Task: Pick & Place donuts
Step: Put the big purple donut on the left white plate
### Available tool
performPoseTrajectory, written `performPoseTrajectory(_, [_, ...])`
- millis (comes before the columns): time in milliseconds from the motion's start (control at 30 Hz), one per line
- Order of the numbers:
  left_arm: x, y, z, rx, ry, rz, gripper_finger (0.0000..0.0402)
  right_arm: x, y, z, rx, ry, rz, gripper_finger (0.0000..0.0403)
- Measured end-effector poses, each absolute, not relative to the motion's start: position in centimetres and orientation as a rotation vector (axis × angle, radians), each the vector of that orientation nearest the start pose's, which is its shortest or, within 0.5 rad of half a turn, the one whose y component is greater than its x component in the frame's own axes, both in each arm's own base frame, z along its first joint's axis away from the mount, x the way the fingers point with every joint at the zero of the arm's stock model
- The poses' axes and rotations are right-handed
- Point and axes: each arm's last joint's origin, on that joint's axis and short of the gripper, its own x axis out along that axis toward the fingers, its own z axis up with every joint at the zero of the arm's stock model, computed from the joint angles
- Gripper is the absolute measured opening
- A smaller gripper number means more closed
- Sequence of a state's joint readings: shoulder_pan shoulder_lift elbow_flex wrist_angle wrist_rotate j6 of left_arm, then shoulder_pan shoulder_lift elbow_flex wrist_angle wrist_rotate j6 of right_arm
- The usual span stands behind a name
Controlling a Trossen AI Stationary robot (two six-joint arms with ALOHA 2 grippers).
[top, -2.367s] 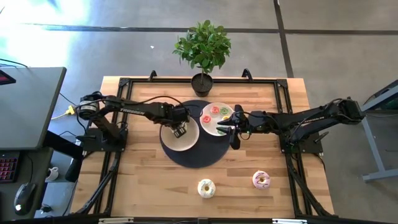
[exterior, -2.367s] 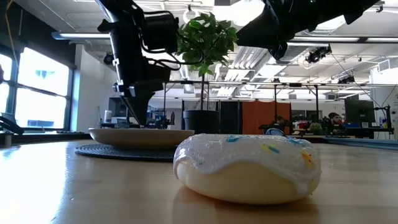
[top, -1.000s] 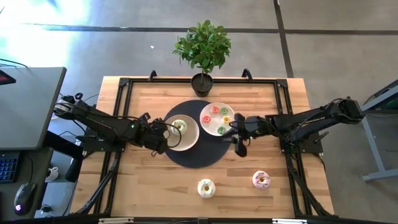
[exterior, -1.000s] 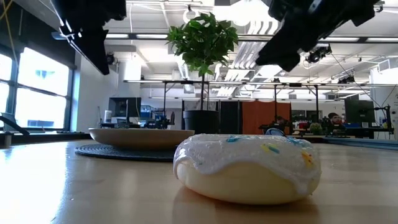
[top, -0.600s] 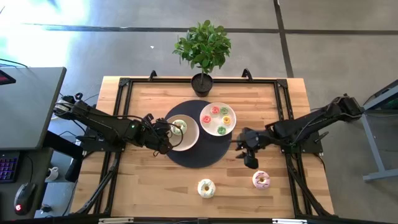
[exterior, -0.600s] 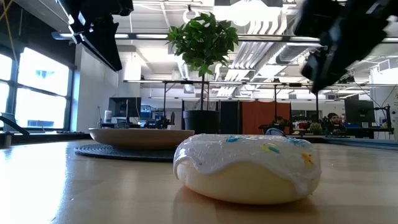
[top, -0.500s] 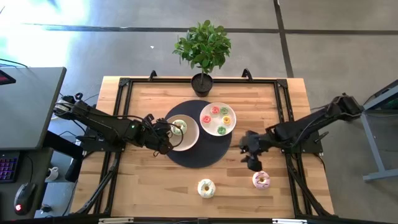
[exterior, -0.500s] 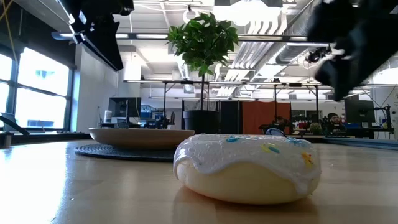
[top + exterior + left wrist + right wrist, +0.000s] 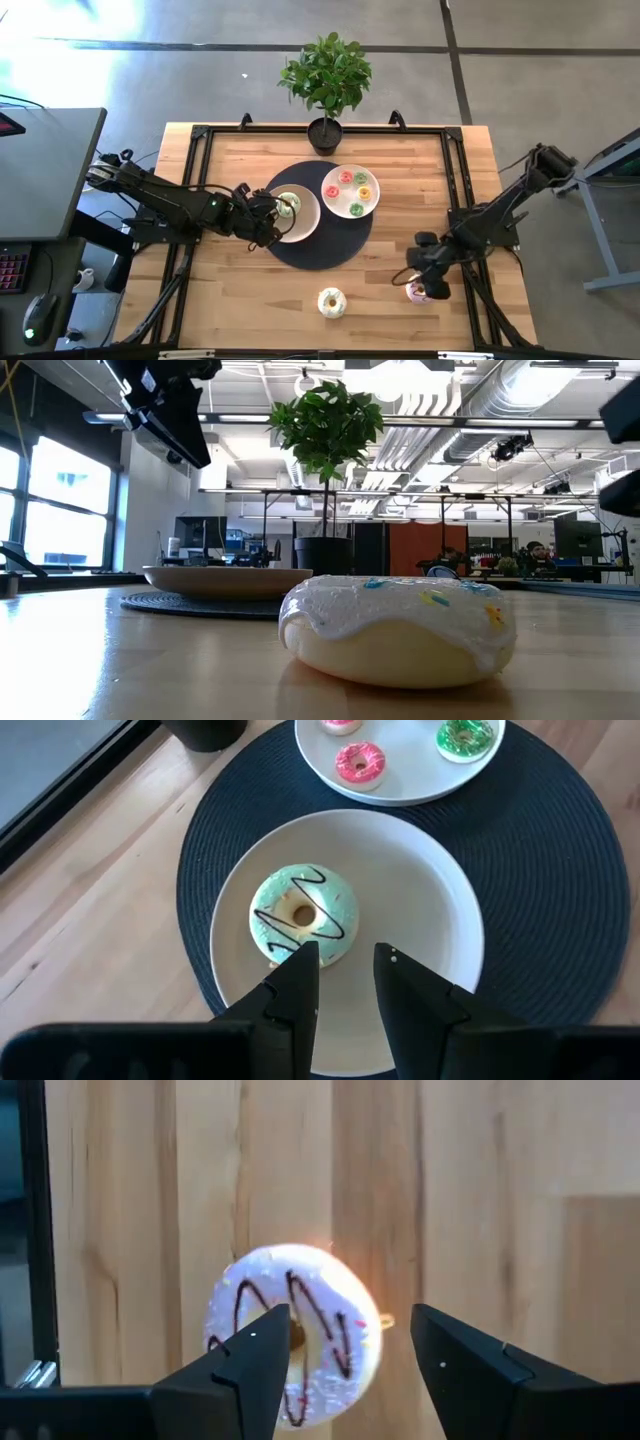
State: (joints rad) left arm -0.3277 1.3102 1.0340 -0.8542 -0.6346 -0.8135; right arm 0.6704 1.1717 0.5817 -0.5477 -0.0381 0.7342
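right gripper [image 9: 340, 1350] fingers open above pink/white donut [image 9: 295, 1330] on surface; seemingly off-centre, straddle ring evenly before closing. left gripper [image 9: 345, 970] fingers open beside green donut [image 9: 300, 915].

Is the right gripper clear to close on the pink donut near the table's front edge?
Probably yes. The right gripper hangs open over the pink donut, one finger above the ring and the other beside it, with only bare table around it.

Bright even light; floor [image 9: 60, 60] glare upper left, overhead.
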Motion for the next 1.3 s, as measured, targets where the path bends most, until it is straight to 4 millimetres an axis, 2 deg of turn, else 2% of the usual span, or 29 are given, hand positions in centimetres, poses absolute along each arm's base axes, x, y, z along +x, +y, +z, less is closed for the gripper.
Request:
performPoseTrajectory(333, [23.6,-6.2,26.7,-0.219,0.807,0.642,0.0097,13.2,12.9,14.1,0.269,1.204,0.238,0.0204])
performPoseTrajectory(533, [23.5,-6.4,26.6,-0.263,0.856,0.582,0.0097,12.8,12.6,13.4,0.185,1.143,0.195,0.0189])
performPoseTrajectory(667, [23.6,-6.6,26.5,-0.31,0.898,0.521,0.0097,13.0,12.8,13.5,0.114,1.102,0.262,0.0152])
performPoseTrajectory(867, [24.2,-7.1,26.8,-0.397,0.884,0.422,0.0097,13.9,13.3,14.2,0.125,0.959,0.279,0.0068])
performPoseTrajectory(1033, [24.9,-7.4,27.3,-0.45,0.82,0.37,0.0097,15.8,13.4,15.8,0.177,0.658,0.137,0.0013])
performPoseTrajectory(1200, [25.6,-7.7,27.8,-0.492,0.734,0.336,0.0097,17.9,11.7,17.6,0.219,0.351,-0.175,0.0017])
performPoseTrajectory(1300, [25.9,-7.8,28.2,-0.515,0.688,0.317,0.0097,19.2,10.1,18.1,0.26,0.263,-0.3,0.0017])
